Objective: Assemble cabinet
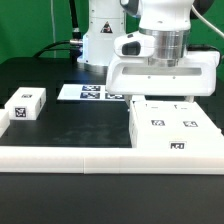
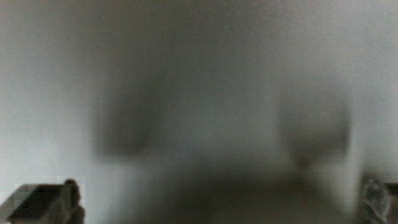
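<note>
Over the desk's point(image 1: 80, 125) far side, toward the exterior view's right, my end effector point(image 1: 165, 97) hangs just above the back edge of the cabinet point(image 1: 170, 135). My jaws stand wide. In the wrist view one dark fingertip point(image 2: 45, 203) shows at one lower corner and the other at the opposite corner, with nothing clamped between them. A blurred pale surface fills the rest of that view (too soft for me to say what it is).

The cabinet lies flat on the black desk at the exterior view's right. It is a broad white body with several square black-and-white tags on its upward face. Its front edge runs along the white rail point(image 1: 60, 160) at the desk's near side, but whether they touch I cannot tell.

Well apart from it, at the exterior view's left, sits a small white block point(image 1: 25, 105) with a tag on its side. The marker board point(image 1: 88, 92) lies flat farther back, between the block and my arm.
</note>
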`<state>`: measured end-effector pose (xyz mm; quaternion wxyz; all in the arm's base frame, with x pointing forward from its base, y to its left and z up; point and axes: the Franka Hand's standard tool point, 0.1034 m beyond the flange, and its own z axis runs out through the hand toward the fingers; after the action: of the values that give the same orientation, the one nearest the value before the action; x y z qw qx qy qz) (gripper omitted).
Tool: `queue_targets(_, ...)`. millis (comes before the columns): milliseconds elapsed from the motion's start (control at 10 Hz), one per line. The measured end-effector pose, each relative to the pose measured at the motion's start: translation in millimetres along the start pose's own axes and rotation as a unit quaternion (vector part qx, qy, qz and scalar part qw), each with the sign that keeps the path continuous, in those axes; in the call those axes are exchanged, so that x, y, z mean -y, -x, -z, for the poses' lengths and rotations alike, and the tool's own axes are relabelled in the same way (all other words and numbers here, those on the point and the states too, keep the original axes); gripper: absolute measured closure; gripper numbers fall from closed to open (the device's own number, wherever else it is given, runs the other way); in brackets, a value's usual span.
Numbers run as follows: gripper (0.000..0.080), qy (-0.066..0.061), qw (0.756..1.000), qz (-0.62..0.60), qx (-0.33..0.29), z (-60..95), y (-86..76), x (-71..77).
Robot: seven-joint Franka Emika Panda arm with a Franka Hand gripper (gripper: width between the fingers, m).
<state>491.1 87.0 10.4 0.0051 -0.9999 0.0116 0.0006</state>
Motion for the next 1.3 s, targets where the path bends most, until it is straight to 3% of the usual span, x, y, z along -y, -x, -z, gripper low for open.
queue_targets(300, 0.0002, 0.0, 1.0, 0.008, -0.001, -3.2, -5.0, 1.8)
queue_targets(500, 0.0002, 0.0, 1.0, 0.01, 0.002, -5.6, -0.1, 1.7)
queue_targets(600, 0.0094, 0.0, 1.0, 0.012, 0.002, -5.9, 0.4, 1.4)
queue_targets(700, 0.0289, 0.0, 1.0, 0.015, 0.002, -5.9, 0.2, 0.4)
queue_targets(1000, 0.073, 0.0, 1.0, 0.017, 0.002, -6.0, 0.4, 1.2)
queue_targets(1100, 0.0778, 0.0, 1.0, 0.017, 0.002, -6.0, 0.5, 1.2)
queue_targets(1300, 0.0798, 0.0, 1.0, 0.017, 0.002, -6.0, 0.5, 1.3)
